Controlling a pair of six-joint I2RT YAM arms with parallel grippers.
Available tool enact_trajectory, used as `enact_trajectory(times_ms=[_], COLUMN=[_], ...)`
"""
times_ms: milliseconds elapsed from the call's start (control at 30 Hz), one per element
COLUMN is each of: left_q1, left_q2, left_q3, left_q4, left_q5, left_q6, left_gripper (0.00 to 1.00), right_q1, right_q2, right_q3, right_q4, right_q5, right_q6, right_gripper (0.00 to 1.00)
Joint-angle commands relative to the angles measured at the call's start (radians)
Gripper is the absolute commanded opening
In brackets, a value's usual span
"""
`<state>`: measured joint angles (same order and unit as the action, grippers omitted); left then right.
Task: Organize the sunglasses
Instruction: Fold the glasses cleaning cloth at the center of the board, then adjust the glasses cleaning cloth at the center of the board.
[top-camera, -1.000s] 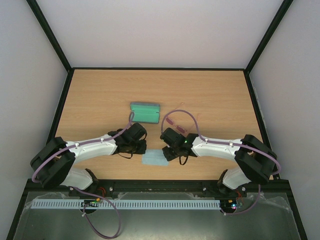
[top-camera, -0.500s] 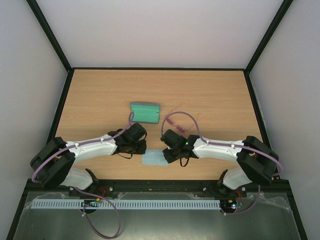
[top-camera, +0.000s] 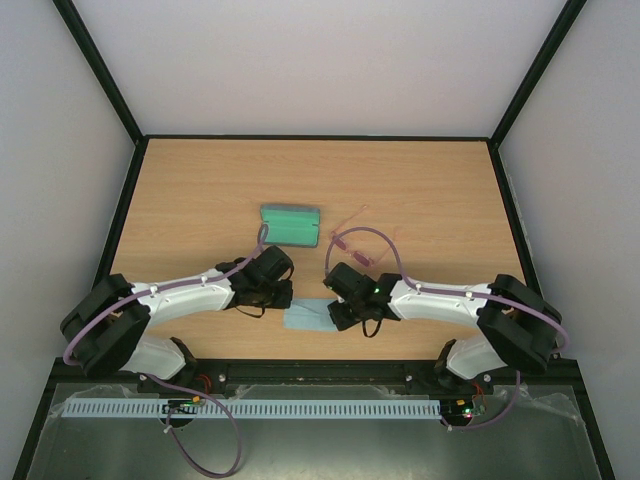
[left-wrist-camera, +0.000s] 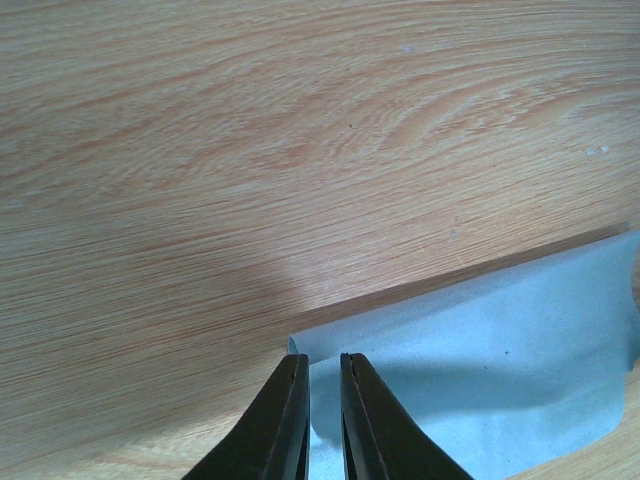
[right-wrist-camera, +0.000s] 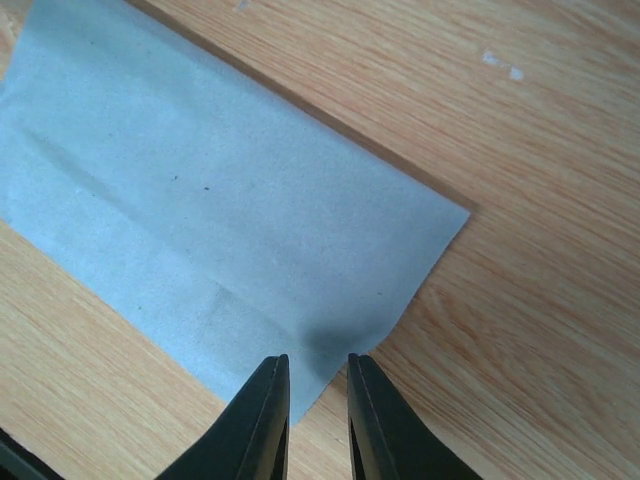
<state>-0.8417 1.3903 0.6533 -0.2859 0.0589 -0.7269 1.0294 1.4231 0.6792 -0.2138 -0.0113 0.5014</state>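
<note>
I saw the sunglasses (top-camera: 352, 243) at frame center, right of the case (top-camera: 290, 224), looking light, thin, fragile; I'd grab the bridge. Both the left gripper (left-wrist-camera: 320, 425) and right gripper (right-wrist-camera: 318, 420) had narrow fingers, nearly closed over cloth (right-wrist-camera: 220, 250) edges.

You have a light orange-tan wooden table (top-camera: 420, 190) with fine darker grain streaks and a few pale specks. The cloth (right-wrist-camera: 200, 210) on it is plain pale blue, marked by two tiny dark dots. At twelve o'clock from the cloth, the case (top-camera: 290, 224) reads green with a lighter rim. At two o'clock, the sunglasses (top-camera: 350, 243) show translucent pink. Both arms are white with black joints, trailed by purple cables; the fingers (left-wrist-camera: 285, 420) are black.
</note>
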Motion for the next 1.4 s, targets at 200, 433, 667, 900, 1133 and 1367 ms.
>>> enact_trajectory(times_ms=[200, 433, 667, 900, 1133, 1367], left_q1=[-0.008, -0.008, -0.006, -0.006, -0.005, -0.003], left_q2=[-0.102, -0.183, -0.163, -0.132, -0.172, -0.124], left_q3=[0.003, -0.003, -0.022, -0.028, -0.029, -0.019], left_q4=[-0.104, -0.158, -0.088, -0.023, -0.051, -0.031], left_q5=[-0.051, -0.039, 0.001, 0.072, 0.063, 0.049], left_q6=[-0.043, -0.067, -0.081, -0.087, -0.091, -0.083], left_gripper=[0.26, 0.42, 0.09, 0.02, 0.03, 0.07], right_q1=[0.018, 0.017, 0.014, 0.009, 0.086, 0.203], right_q2=[-0.085, -0.155, -0.122, -0.119, -0.121, -0.005], right_q3=[-0.038, -0.058, 0.011, -0.01, -0.078, -0.005], right_q4=[-0.026, -0.048, -0.083, -0.065, -0.047, -0.111], right_q5=[-0.023, 0.012, 0.078, 0.007, 0.023, 0.161], right_q6=[0.062, 0.129, 0.194, 0.231, 0.301, 0.342], right_gripper=[0.22, 0.27, 0.38, 0.34, 0.3, 0.29])
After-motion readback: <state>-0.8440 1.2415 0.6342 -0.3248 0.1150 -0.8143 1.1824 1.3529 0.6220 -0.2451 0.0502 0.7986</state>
